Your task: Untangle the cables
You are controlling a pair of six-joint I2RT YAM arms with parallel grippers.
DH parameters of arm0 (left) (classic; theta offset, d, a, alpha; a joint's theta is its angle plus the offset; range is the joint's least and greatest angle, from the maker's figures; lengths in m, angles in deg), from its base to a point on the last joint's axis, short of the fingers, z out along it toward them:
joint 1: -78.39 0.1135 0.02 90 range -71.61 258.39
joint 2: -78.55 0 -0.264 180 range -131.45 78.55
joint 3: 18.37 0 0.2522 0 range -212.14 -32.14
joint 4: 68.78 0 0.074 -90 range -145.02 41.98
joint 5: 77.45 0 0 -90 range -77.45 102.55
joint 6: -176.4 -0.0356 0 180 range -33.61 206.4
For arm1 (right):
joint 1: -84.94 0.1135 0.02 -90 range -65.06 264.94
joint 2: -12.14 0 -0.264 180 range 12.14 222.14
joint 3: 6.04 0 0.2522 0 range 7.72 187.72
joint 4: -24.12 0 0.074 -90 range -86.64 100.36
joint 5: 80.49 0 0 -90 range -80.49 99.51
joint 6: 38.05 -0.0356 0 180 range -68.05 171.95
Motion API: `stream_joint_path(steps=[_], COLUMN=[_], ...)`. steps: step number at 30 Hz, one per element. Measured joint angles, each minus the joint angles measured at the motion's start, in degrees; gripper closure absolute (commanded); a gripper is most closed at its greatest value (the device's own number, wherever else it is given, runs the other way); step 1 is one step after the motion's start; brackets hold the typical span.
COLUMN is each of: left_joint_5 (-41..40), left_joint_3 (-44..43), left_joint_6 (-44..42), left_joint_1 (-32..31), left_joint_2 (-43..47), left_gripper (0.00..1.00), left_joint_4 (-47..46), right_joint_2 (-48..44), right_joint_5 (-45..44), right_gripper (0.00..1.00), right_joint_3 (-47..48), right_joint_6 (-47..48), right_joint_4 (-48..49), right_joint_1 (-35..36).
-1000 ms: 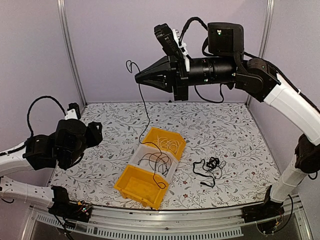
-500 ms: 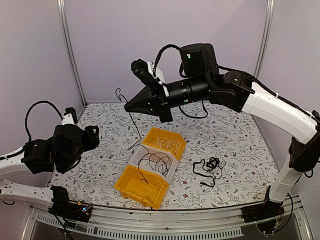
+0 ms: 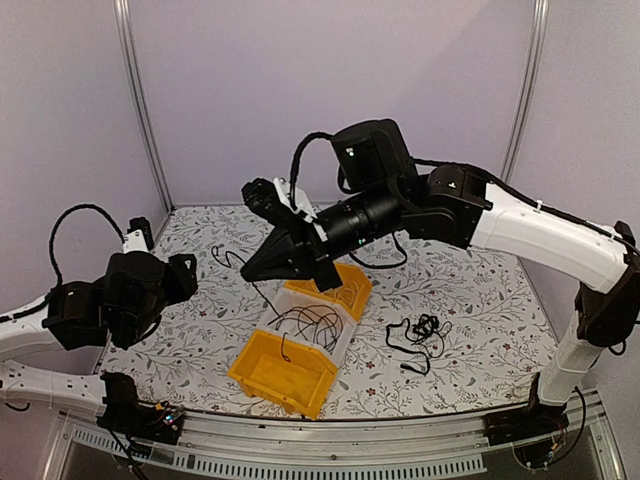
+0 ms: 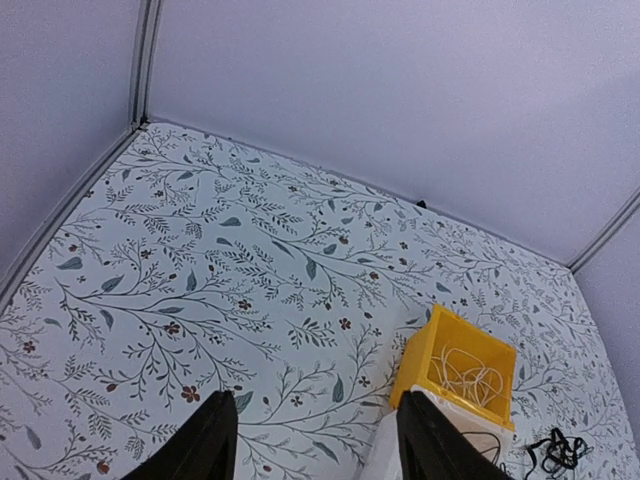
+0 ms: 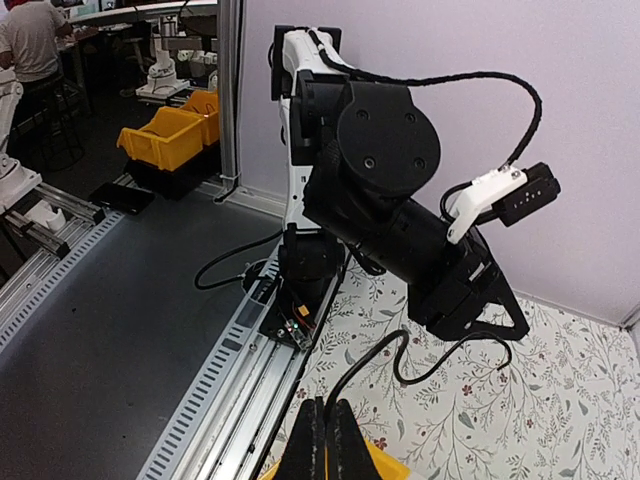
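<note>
My right gripper is held high over the table, shut on one thin black cable. That cable's free end loops over the table to the left, and its other part trails down towards the white bin. In the right wrist view the shut fingertips pinch the same black cable, which curls away over the floral cloth. A small tangle of black cables lies on the table right of the bins. My left gripper hovers at the far left, open and holding nothing.
Three bins stand in a diagonal row. The far yellow bin holds cream-white cables, the white middle one holds black cables, and a cable end reaches into the near yellow bin. Purple walls enclose the table.
My right arm has swung down and to the left, but is still well above the table, with the black cable still in its grip. The left arm has hardly moved.
</note>
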Motion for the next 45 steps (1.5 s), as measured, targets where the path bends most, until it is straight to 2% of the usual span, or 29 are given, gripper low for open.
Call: stream_joint_path(steps=[9,20,28,45], left_joint_5=[0.07,0.81,0.74,1.84], left_joint_3=[-0.02,0.00,1.14,2.84], left_joint_6=[-0.15,-0.31,-1.49,-1.70], left_joint_1=[0.00,0.00,0.00,0.02], left_joint_2=[0.09,1.64,2.60,4.09], left_gripper=[0.43,0.43,0.43,0.43], left_joint_4=[-0.09,-0.28,-2.21,-3.80], right_joint_2=[-0.02,0.33,2.49,3.50], right_joint_5=[0.00,-0.17,-0.90,-4.61], right_gripper=[1.00,1.00,1.00,1.00], right_joint_3=[7.61,9.38,15.85,0.61], right_joint_6=[0.50,0.59,0.96,0.79], right_joint_4=[-0.04,-0.31,-0.94,-1.01], right_joint_1=[2.05,5.35,6.56,4.81])
